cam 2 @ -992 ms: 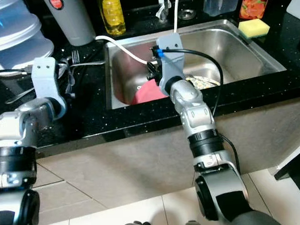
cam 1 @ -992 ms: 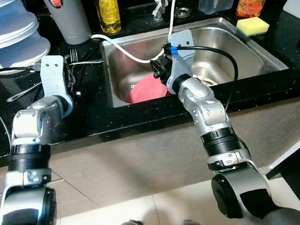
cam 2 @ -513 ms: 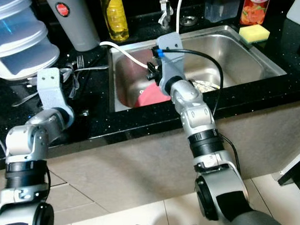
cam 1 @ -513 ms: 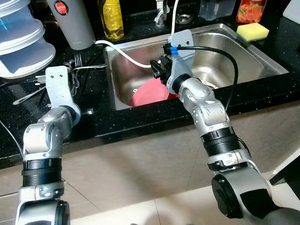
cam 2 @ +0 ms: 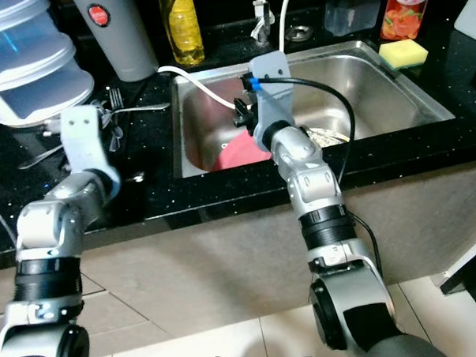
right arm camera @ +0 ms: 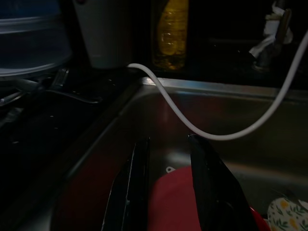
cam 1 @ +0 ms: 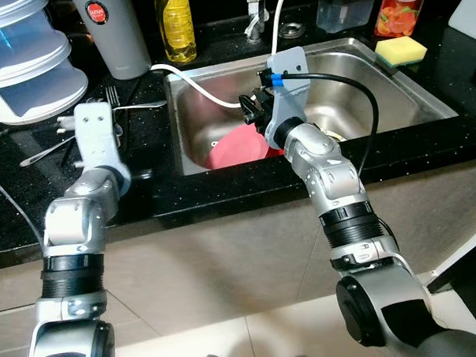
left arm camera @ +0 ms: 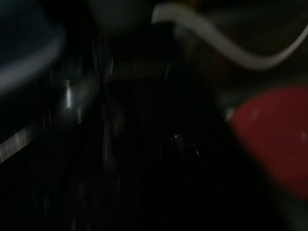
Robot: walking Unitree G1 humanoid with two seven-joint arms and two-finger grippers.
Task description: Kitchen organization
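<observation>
A red plate leans in the left part of the steel sink, with a patterned plate beside it. My right gripper hangs open just above the red plate, whose rim shows between the two black fingers. It is also in the head view, right gripper, under the white hose. My left gripper is over the black counter beside a fork and other cutlery. The left wrist view is dark and blurred, with the red plate at one side.
Behind the sink stand a grey flask, a yellow bottle, the tap, a clear container and a red juice bottle. A yellow sponge lies at the sink's right corner. Stacked plastic containers sit far left.
The whole picture shifted as the camera moved. My left arm has straightened a little over the cutlery. The right gripper stays open above the red plate.
</observation>
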